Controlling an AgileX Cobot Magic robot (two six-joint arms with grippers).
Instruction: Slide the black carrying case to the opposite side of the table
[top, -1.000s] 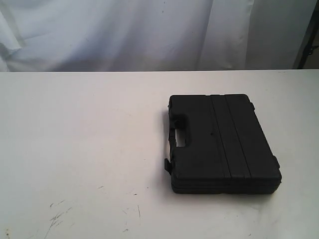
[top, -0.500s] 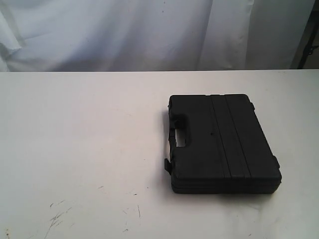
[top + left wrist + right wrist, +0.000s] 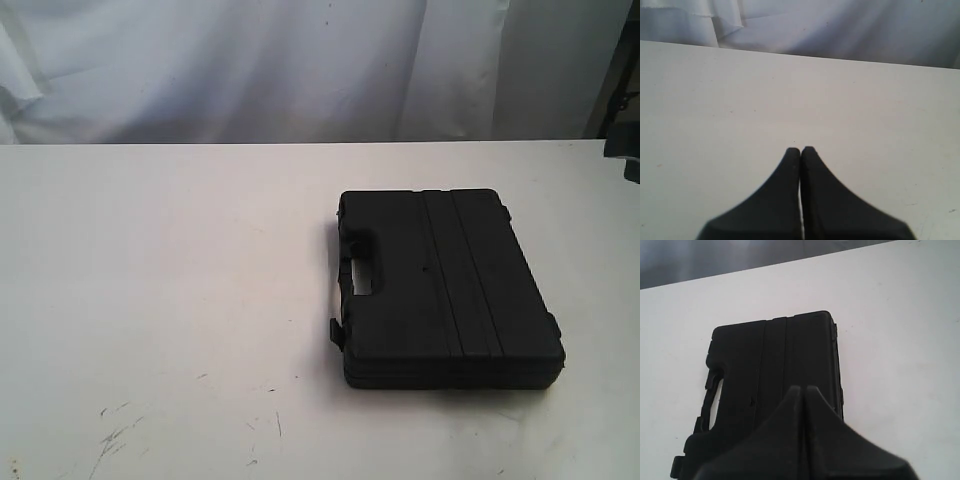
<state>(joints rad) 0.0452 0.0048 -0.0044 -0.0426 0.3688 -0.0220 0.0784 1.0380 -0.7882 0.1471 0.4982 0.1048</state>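
The black carrying case [image 3: 445, 288] lies flat and closed on the white table [image 3: 170, 280], right of centre, with its handle cut-out facing left. In the right wrist view the same case [image 3: 770, 370] fills the middle, and my right gripper [image 3: 804, 389] hovers over it, shut with nothing between its fingers. A dark bit of the right arm [image 3: 630, 160] shows at the exterior view's right edge. My left gripper [image 3: 800, 149] is shut and empty above bare table [image 3: 740, 100], with the case out of that view.
Dark scratch marks [image 3: 115, 435] score the table near its front left. A white draped cloth [image 3: 250, 70] hangs behind the table's far edge. A dark upright post [image 3: 615, 70] stands at the back right.
A dark part of the right arm has come into the exterior view at the right edge. The case has not moved.
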